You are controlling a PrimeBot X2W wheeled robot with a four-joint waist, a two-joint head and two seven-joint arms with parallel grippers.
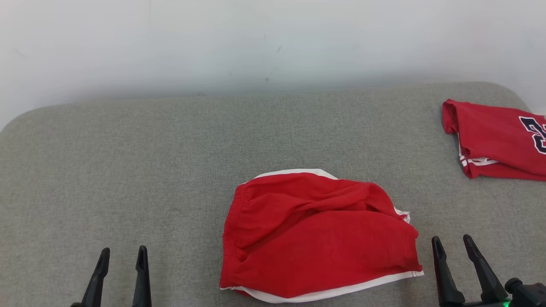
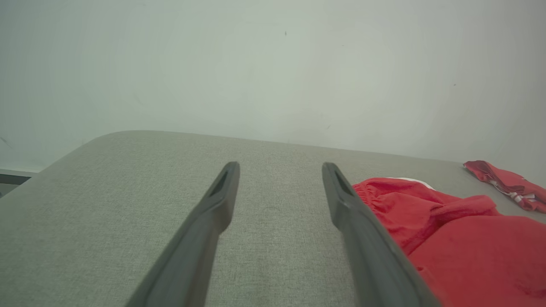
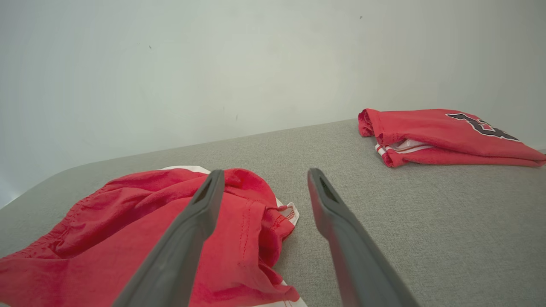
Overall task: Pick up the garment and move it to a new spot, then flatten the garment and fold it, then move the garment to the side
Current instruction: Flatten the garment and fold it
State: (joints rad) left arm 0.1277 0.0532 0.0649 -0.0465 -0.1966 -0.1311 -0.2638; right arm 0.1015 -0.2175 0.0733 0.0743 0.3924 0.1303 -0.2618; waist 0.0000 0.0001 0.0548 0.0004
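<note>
Red shorts [image 1: 320,234], rumpled, on grey table [image 1: 128,170]. Folded red shirt [image 1: 499,140] far right. Left gripper [image 1: 122,253] and right gripper [image 1: 452,241]: both spread, empty.

Red garment [image 1: 320,238] soft matt cloth; grey table cover [image 1: 149,170] coarse woven fabric.

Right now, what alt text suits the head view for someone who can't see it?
Crumpled red shorts with white trim lie on a grey fabric surface between the open left gripper and open right gripper. A folded red jersey sits at the far right.

Even soft light, faint shadows; wrist views edge-warped.
</note>
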